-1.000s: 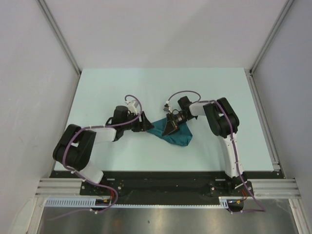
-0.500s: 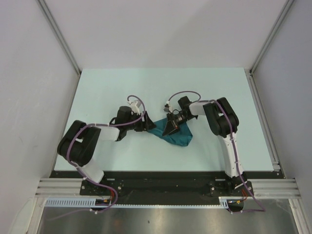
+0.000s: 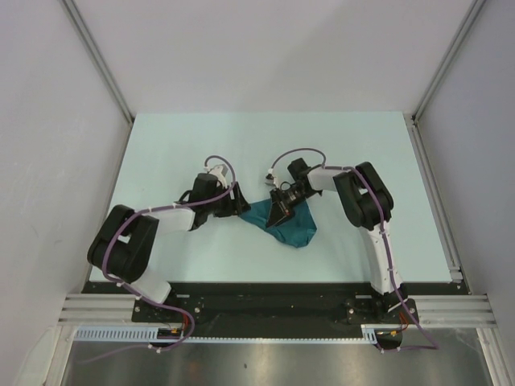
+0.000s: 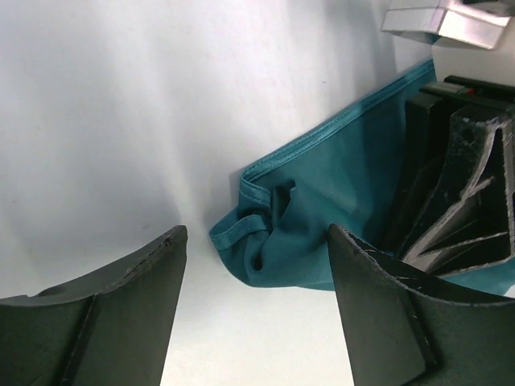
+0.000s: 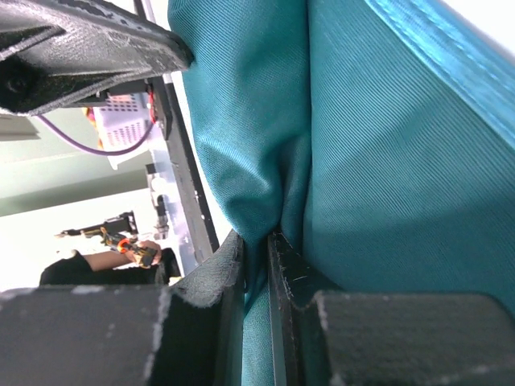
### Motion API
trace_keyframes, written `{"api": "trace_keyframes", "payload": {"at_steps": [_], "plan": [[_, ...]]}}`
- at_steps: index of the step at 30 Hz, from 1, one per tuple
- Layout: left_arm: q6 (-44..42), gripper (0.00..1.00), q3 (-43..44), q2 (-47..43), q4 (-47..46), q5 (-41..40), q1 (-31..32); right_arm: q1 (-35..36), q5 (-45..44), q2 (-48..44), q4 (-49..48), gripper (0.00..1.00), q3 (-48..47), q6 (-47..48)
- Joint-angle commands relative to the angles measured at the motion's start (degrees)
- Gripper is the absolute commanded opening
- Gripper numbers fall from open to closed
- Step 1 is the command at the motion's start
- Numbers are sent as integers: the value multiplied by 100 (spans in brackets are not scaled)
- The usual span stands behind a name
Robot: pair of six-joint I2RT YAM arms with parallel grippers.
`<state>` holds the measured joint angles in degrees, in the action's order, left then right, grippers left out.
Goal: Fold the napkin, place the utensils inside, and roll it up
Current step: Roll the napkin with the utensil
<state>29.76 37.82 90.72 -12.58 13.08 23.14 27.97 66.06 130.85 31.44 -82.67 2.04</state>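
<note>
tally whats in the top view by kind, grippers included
napkin, teal: 1
grippers: 2 (left gripper open, right gripper pinching the napkin)
table: 1
total: 4

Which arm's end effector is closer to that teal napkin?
Right. The right end effector is pinched shut on a napkin fold; the left end effector hangs open by its bunched corner, gripping nothing.
</note>
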Motion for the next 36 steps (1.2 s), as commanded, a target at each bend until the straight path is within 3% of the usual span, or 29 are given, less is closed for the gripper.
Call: {"api": "trace_keyframes", "payload": {"at_steps": [1, 8, 14, 15, 17, 18, 21, 23, 28, 30, 31, 34, 36], "plan": [[293, 76, -196, -291, -174, 264, 59, 376, -1288, 46, 328, 0, 278, 165], [689, 79, -697, -415, -947, 651, 59, 490, -1377, -15, 178, 0, 463, 68], [926, 75, -706, 209, -1563, 1134, 59, 517, -1421, -7, 64, 0, 551, 33], [987, 72, -689, 270, -1598, 1161, 59, 517, -1438, -15, 46, 0, 559, 16], [1058, 49, -654, 385, -1590, 1179, 59, 499, -1456, -33, 20, 0, 594, 7], [1067, 33, -645, 411, -1581, 1170, 59, 482, -1456, -59, -32, 0, 595, -20], [1085, 9, -592, 491, -1537, 1276, 59, 464, -1526, -121, -59, 0, 595, -55], [1076, 0, -548, 534, -1520, 1407, 59, 438, -1587, -269, -120, 5, 595, -72], [936, 0, -241, 544, -765, 1338, 59, 412, -1973, -963, -191, 35, 577, -178], [839, 0, -4, 552, -229, 1241, 59, 438, -2141, -1419, -270, 40, 612, -327], [821, 0, 67, 561, -62, 1215, 59, 455, -2237, -1604, -322, 50, 638, -388], [786, 0, 278, 614, 360, 1153, 59, 630, -2825, -2299, -586, 53, 866, -538], [760, 0, 418, 666, 606, 1144, 59, 955, -3676, -2685, -858, 54, 1190, -573]]}}
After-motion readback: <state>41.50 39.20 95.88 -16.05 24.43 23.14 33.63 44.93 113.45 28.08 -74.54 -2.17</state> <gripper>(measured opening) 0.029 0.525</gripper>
